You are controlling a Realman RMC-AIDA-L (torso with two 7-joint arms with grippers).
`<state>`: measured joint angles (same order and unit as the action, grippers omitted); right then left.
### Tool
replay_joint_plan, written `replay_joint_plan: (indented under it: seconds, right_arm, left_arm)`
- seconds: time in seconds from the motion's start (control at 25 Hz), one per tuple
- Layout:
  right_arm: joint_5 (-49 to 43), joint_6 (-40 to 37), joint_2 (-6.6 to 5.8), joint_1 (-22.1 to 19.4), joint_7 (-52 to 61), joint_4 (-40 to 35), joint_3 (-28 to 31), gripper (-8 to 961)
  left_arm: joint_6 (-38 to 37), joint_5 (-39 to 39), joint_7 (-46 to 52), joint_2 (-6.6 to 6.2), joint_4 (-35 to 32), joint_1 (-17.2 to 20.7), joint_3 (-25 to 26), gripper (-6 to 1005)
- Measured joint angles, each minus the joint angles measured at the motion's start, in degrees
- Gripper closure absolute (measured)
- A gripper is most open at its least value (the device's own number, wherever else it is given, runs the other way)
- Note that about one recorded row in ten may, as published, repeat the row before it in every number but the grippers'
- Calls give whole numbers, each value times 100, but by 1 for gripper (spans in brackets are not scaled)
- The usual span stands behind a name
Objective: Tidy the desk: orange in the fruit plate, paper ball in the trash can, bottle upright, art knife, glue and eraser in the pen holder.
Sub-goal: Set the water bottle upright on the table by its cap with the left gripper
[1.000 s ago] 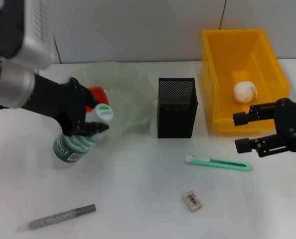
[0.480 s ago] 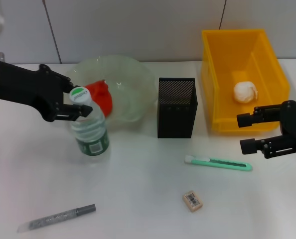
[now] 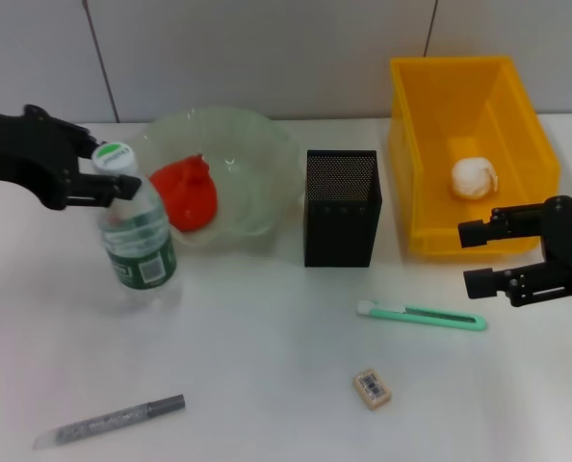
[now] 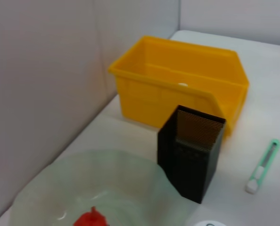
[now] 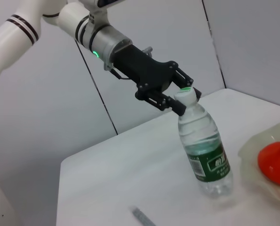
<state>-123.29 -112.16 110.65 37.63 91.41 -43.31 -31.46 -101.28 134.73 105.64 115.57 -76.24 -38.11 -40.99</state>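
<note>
The clear bottle (image 3: 132, 236) with a green label stands nearly upright left of the fruit plate (image 3: 247, 130), a pale green bowl. My left gripper (image 3: 113, 171) is shut on its neck under the white cap, as the right wrist view confirms for the bottle (image 5: 206, 150). The orange (image 3: 185, 192) lies in the bowl. The paper ball (image 3: 474, 178) rests inside the yellow trash can (image 3: 411, 144). The black mesh pen holder (image 3: 342, 207) stands mid-table. The green art knife (image 3: 423, 316), eraser (image 3: 373, 387) and grey glue pen (image 3: 108, 422) lie on the table. My right gripper (image 3: 471, 257) hovers open, holding nothing, right of the knife.
The white table ends at a grey wall behind. The pen holder (image 4: 192, 155) sits between bowl and trash can (image 4: 177, 80). The art knife (image 4: 262, 165) lies in front of them.
The left gripper carried the bottle leftward, away from the bowl, uncovering the orange. The right gripper has barely shifted.
</note>
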Motion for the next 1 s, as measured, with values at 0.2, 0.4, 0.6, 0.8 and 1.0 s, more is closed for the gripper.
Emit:
replay_joint_plan:
  seconds: [0.2,0.4,0.6,0.8,1.0]
  right_arm:
    - [6,13,11,-52,-33,-29,-15,180]
    - [-14,54,78,-129,-232,-50,-49,180]
    - [-24,145,182,-242,-653,-123,-60,180]
    - [-36,491,375,-398,-947,-388,-107,180]
    - [-50,878,466,-478,-1072,-398,-428,180]
  left_arm:
    - [1,-29,19,-29,40,88,464,554]
    - [71,-61,23,-31,68,174,584,553]
    - [142,-92,89,-34,165,186,628,553]
    - [208,-122,133,-38,216,190,630,552]
    - [288,-123,202,-40,248,191,635,552]
